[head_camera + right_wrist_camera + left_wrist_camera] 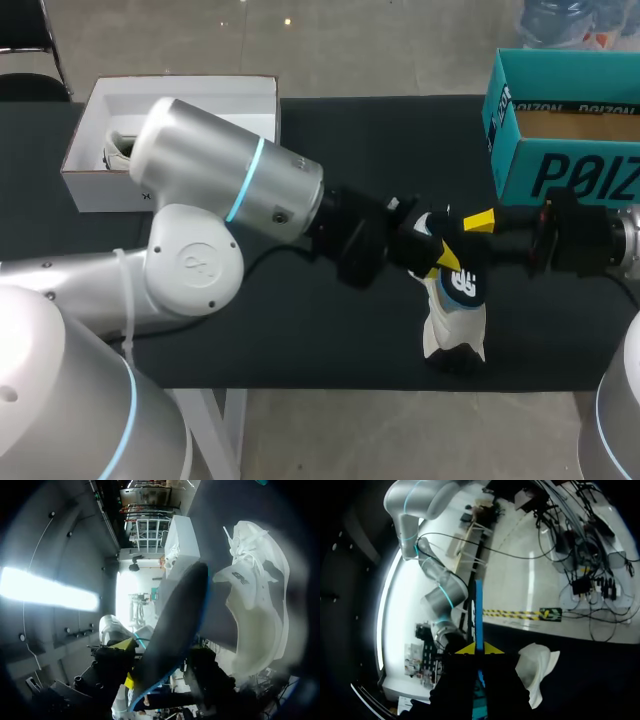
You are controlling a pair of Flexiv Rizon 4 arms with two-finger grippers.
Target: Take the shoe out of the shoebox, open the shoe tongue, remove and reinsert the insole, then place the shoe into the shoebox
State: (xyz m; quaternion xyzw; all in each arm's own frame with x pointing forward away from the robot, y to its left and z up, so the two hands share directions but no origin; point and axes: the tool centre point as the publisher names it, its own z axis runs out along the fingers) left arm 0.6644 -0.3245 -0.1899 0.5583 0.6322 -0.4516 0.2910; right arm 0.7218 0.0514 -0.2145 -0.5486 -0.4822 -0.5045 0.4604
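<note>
A white shoe (452,335) stands on the black table (300,340) near its front edge, and it also shows beside the insole as the white shoe (260,605). My left gripper (425,245) reaches in from the left and is shut on the dark insole (462,282), holding it above the shoe. In the left wrist view the yellow tips of the left gripper (480,650) pinch the insole (478,610) edge-on. My right gripper (468,242) comes in from the right and is open. The insole (175,625) runs between the parted fingers of the right gripper (160,680).
An open white shoebox (250,95) sits at the back left with another white shoe (118,150) inside. A teal box (560,170) stands at the back right. My left arm's large elbow (220,175) hangs over the table's left half.
</note>
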